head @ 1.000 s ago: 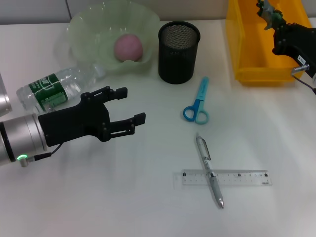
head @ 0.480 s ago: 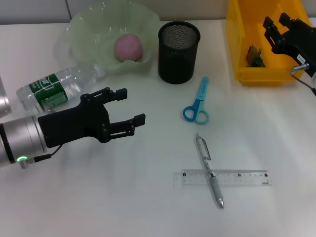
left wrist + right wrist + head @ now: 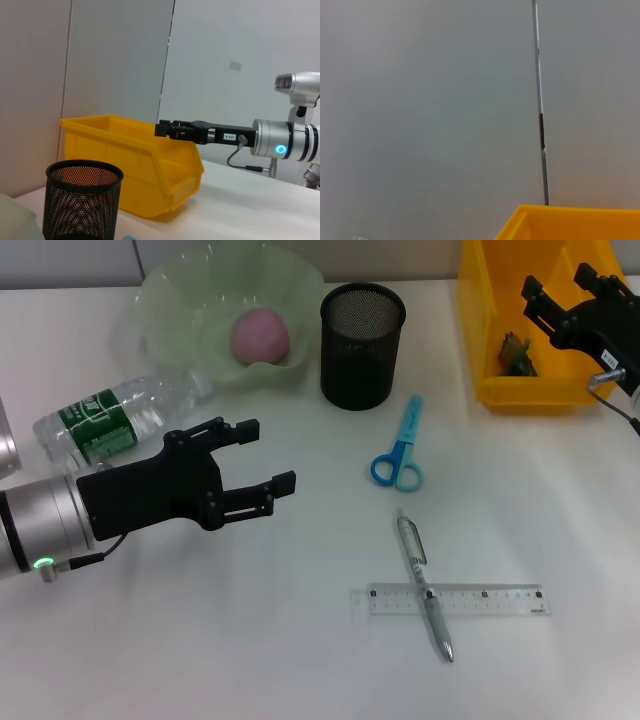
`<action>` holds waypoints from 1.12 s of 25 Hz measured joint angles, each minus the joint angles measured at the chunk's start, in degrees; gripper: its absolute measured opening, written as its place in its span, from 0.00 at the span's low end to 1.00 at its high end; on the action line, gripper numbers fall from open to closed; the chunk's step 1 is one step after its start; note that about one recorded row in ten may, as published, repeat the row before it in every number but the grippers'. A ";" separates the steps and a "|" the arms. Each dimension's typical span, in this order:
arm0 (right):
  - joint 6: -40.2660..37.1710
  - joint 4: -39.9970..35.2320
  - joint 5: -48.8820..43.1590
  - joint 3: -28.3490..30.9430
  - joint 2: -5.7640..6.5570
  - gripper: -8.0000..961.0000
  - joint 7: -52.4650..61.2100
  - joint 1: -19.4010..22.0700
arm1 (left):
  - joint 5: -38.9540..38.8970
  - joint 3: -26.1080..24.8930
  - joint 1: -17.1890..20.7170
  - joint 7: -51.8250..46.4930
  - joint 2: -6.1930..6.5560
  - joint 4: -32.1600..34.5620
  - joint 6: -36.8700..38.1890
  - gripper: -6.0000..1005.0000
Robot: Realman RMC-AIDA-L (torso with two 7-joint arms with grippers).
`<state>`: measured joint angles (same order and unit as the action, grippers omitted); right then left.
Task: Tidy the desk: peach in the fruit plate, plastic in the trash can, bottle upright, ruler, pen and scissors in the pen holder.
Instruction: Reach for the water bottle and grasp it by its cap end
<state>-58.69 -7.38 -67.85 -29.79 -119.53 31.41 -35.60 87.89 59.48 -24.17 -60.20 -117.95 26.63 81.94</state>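
My right gripper (image 3: 562,288) hung over the yellow plastic bin (image 3: 485,340), fingers spread wide and empty; the crumpled plastic scrap (image 3: 514,350) lay inside. Plastic step looked finished. Left gripper (image 3: 262,457) hovered open beside the toppled clear water bottle (image 3: 110,418), probably next to stand upright.

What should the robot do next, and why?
Probably lift the open right gripper away from the yellow bin: the plastic scrap already lies inside, while the scissors, pen and ruler wait on the desk.
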 joint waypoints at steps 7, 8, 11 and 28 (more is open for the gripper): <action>0.20 -0.01 0.03 0.00 0.00 0.75 0.16 0.00 | 0.00 0.02 0.09 0.00 0.00 -0.01 0.11 0.81; 0.23 -0.02 0.04 0.00 0.00 0.75 0.16 0.00 | 0.00 0.02 0.09 0.00 0.00 -0.01 0.11 0.81; 0.33 -0.08 0.05 0.12 0.00 0.75 0.16 0.00 | 0.00 0.02 0.09 0.00 0.00 -0.01 0.15 0.81; -19.80 -4.38 -4.07 -1.50 0.60 0.75 12.79 4.70 | 0.01 -0.63 0.15 0.00 -0.12 0.00 0.62 0.81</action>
<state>-78.49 -11.76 -71.92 -31.29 -118.94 44.20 -30.90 87.89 58.85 -24.02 -60.20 -118.07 26.63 82.57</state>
